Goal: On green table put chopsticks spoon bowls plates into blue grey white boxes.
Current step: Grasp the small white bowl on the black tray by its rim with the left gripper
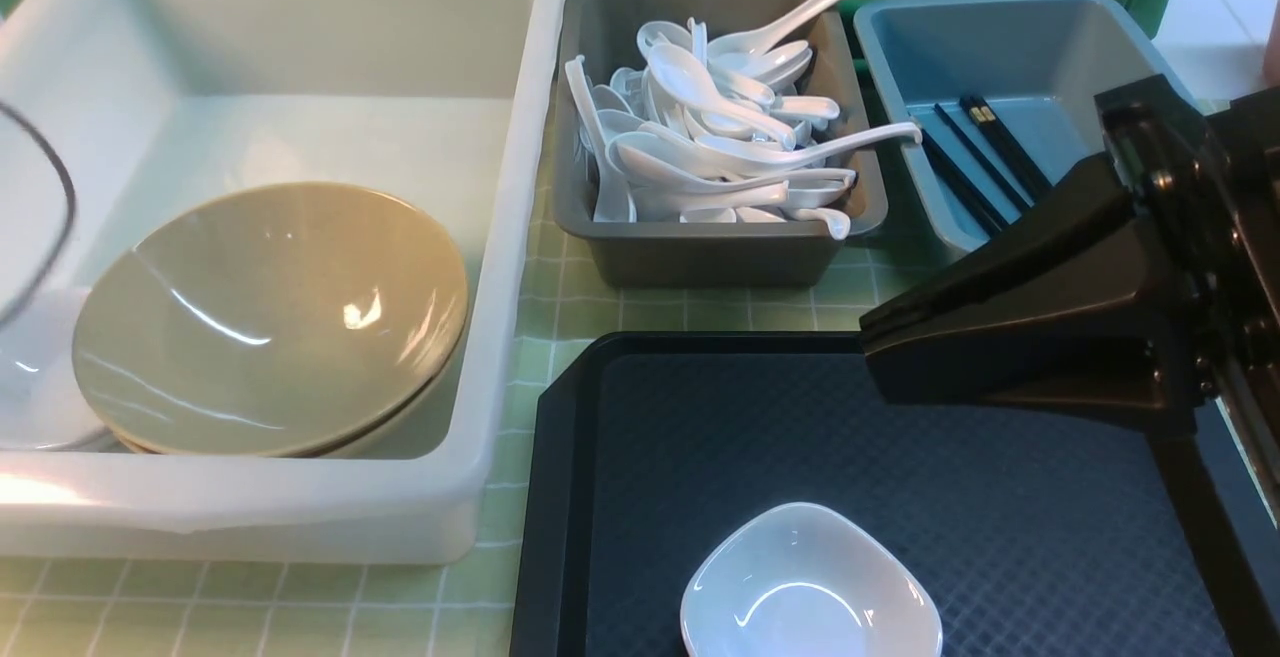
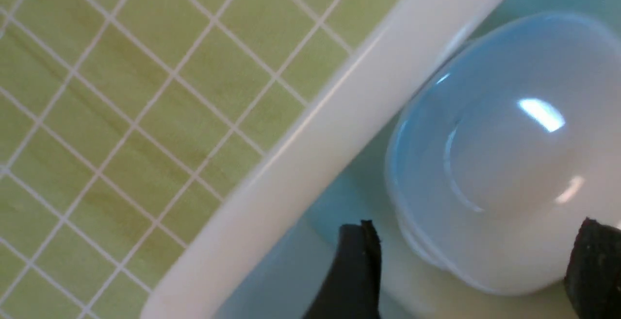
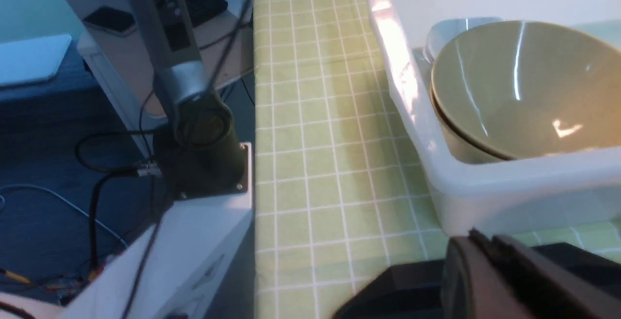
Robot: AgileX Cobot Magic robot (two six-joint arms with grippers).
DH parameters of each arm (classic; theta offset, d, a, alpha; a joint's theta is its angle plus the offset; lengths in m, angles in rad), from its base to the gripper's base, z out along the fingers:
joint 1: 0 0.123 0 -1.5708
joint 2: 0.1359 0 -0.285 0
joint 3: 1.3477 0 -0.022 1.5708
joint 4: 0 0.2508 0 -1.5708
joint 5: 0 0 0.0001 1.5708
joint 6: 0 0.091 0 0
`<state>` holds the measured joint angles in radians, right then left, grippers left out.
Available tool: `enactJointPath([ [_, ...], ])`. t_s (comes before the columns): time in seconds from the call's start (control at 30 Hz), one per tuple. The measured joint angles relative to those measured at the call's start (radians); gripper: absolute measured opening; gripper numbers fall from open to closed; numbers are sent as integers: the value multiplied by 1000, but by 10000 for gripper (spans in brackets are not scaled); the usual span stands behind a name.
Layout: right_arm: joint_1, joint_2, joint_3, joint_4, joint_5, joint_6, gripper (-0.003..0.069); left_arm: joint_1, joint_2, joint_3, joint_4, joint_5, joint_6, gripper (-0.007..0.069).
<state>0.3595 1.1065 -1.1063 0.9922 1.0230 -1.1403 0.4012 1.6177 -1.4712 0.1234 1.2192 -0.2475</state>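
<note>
A: Front view — small white bowl point(image 1: 810, 587) sits on the tray point(image 1: 620, 497), with the right tool point(image 1: 866, 347) clenched and empty above the tray.
B: Farther off, the left tool point(image 2: 475, 260) is spread, released — a pale bowl point(image 2: 499, 154) lies in the white box point(image 2: 301, 149). Next, I reckon: the right tool opens, the left drops, grips the rim.

Front: low, facing forward, close over large white plastic box point(image 1: 520, 237). Left wrist: very near, down onto box's wall. Right wrist: leftward across green checked tablecloth point(image 3: 315, 139), sharing box.
</note>
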Motion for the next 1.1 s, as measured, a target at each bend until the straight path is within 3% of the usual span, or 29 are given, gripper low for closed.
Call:
enactJointPath([
  [0.1,0,-16,0,-94,-26,74,47,-43,-75,-30,-102,1,73,514],
  [0.23,0,-57,0,-261,-73,201,50,-204,-160,-27,-255,11,233,524],
  [0.3,0,-94,0,-370,-79,283,55,-352,-190,-5,-371,13,350,524],
  [0.4,0,-135,0,-429,-78,364,58,-569,-180,34,-466,15,464,524],
  [0.47,0,-168,0,-435,-77,394,62,-723,-139,61,-491,1,497,524],
  [0.5,0,-168,0,-435,-77,396,62,-736,-134,64,-491,-1,498,524],
  [0.57,0,-200,0,-436,-73,417,66,-887,-47,69,-493,-44,513,524],
  [0.63,0,-219,0,-438,-67,430,68,-968,25,67,-491,-75,522,524],
  [0.8,0,-258,0,-440,-11,441,74,-1088,230,21,-483,-106,523,524],
  [1.1,0,-288,0,-441,32,447,80,-1093,428,-20,-486,-149,525,514],
])
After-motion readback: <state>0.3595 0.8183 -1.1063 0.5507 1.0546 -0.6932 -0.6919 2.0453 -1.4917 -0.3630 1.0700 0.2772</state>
